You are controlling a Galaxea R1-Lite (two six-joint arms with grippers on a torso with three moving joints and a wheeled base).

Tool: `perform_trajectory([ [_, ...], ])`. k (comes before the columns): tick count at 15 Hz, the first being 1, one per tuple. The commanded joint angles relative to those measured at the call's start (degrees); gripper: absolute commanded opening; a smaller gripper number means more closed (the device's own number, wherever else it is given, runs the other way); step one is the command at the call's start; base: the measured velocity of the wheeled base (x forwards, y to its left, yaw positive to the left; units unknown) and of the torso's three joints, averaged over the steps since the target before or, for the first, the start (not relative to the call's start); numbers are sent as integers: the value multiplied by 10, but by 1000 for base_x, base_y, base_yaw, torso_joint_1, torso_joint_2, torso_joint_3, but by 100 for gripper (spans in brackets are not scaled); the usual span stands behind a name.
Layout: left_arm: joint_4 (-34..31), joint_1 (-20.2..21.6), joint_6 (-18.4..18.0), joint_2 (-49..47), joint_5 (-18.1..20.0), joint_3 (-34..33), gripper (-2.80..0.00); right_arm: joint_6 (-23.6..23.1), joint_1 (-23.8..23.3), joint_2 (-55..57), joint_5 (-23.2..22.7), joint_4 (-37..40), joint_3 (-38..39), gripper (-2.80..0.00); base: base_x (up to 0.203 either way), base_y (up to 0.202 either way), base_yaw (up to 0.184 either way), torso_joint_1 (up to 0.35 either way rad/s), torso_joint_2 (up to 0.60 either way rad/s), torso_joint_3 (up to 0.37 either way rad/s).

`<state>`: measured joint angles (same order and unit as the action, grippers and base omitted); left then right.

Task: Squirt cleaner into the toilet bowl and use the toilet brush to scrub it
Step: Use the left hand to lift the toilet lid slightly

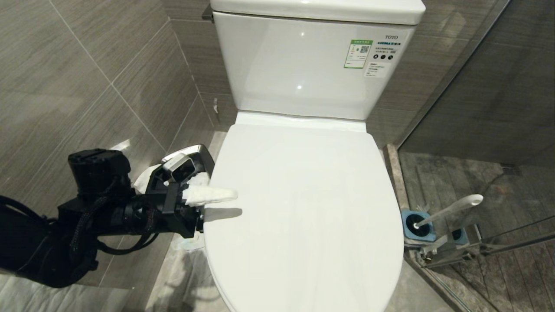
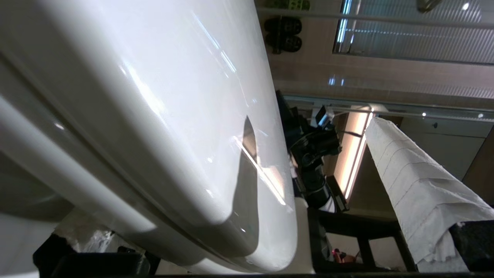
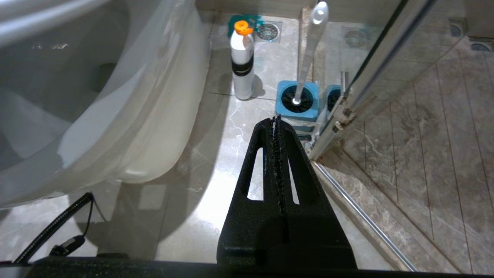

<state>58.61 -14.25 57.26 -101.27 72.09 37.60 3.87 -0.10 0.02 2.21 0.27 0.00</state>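
Observation:
The toilet bowl's white lid [image 1: 303, 208] is down, so the inside of the bowl is hidden; its outer wall [image 3: 146, 116] shows in the right wrist view. My left gripper [image 1: 217, 203] is open at the lid's left edge. One cloth-wrapped finger [image 2: 417, 185] reaches over the lid [image 2: 154, 96]; the other is hidden. The toilet brush [image 1: 451, 210] leans in its blue-topped holder [image 1: 418, 225] on the floor to the right. A white cleaner bottle [image 3: 242, 61] with an orange cap stands beside the brush [image 3: 308, 54]. My right gripper [image 3: 276, 119] hangs shut and empty over the floor.
A steel waste bin [image 1: 190, 162] with a white liner stands just behind my left gripper, against the tiled wall. The white tank [image 1: 312, 65] rises behind the lid. A glass shower door [image 1: 498, 130] and its metal track [image 3: 359, 216] close off the right side.

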Motion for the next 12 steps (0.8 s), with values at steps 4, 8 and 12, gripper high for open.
perform_trajectory([
  [4,5,8,30,29,5,9,0,0,0,0,0,0,0,-280,0,0,0,0,0,0],
  [8,5,15,32,41,6,9,0,0,0,0,0,0,0,-280,0,0,0,0,0,0],
  [12,5,15,49,51,7,20,0,0,0,0,0,0,0,-280,0,0,0,0,0,0],
])
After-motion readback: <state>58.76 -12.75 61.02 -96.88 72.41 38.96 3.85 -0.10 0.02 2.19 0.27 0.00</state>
